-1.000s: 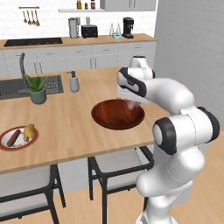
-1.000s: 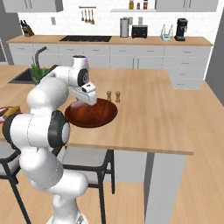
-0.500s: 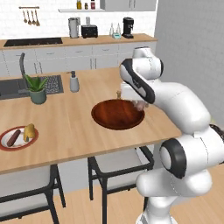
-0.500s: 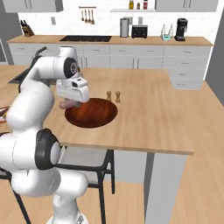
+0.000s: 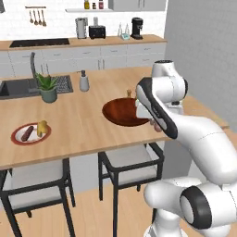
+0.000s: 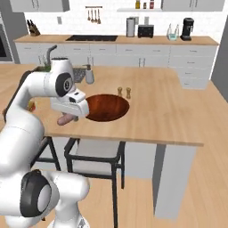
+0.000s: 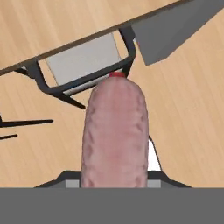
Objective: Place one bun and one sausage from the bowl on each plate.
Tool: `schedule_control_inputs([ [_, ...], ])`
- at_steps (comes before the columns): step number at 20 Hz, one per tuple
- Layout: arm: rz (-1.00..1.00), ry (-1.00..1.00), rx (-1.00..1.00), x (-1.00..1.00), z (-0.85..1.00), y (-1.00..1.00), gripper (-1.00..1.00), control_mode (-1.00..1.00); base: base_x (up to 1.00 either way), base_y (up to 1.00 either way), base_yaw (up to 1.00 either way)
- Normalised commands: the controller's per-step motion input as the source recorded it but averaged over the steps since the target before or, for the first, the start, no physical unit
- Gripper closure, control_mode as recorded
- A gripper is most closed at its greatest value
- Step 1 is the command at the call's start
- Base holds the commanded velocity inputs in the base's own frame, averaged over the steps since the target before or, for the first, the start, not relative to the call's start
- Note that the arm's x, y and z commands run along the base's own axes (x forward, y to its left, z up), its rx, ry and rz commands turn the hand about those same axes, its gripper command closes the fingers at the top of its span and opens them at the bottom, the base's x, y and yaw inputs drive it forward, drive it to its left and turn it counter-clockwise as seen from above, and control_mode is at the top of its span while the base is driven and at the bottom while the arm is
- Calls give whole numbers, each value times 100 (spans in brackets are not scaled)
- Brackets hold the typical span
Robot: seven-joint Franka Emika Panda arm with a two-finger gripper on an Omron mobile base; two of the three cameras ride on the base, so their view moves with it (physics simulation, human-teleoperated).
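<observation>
We are holding a sausage point(image 7: 114, 135) in our claw point(image 6: 67, 118), jaws closed narrowly around it, beside the counter's near edge. The bowl point(image 5: 124, 112) is sitting on the counter point(image 5: 78, 125), well apart from the plate point(image 5: 30, 134).
</observation>
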Motion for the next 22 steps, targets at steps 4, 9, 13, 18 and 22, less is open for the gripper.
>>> schedule_control_inputs([
  [4,0,0,0,0,0,0,100,100,-53,100,0],
  [9,0,0,0,0,0,0,100,100,-9,100,0],
  [13,0,0,0,0,0,0,100,100,0,100,0],
  [18,0,0,0,0,0,0,100,100,0,100,0],
  [22,0,0,0,0,0,0,100,100,0,100,0],
])
